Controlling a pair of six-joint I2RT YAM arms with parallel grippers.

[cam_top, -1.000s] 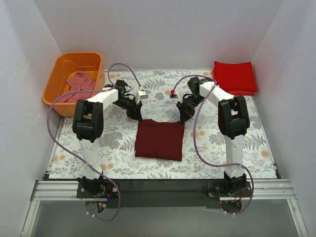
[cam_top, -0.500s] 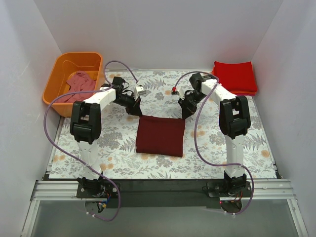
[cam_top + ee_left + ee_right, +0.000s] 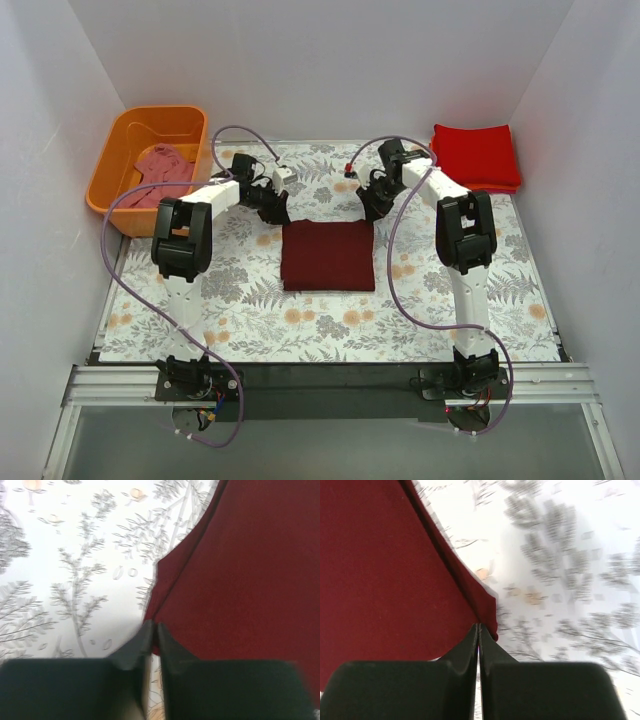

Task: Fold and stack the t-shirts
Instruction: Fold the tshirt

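Maroon t-shirt [image 3: 328, 256] is folded into a flat rectangle mid-table, on the floral-print table [image 3: 250, 310], between the two arms. Left hand [image 3: 153, 628]: fingers pressed together, pinching the shirt's far-left corner. The left wrist view shows the cloth edge running right into the tips. Right hand [image 3: 478, 628]: same story, fingers together on the far-right corner, with the fabric corner caught at the tips. Both hands sit low at the shirt's far edge, arms reaching forward and angled inward. Far edge of the shirt looks straight between the two hands; near edge lies flat on the table. Red t-shirts [image 3: 477, 157]: folded stack at the far-right corner of the table, well apart from the maroon one. Pink t-shirt [image 3: 160, 165]: crumpled inside the orange tub [image 3: 120, 190] at far left. Wrist views are a bit blurred.
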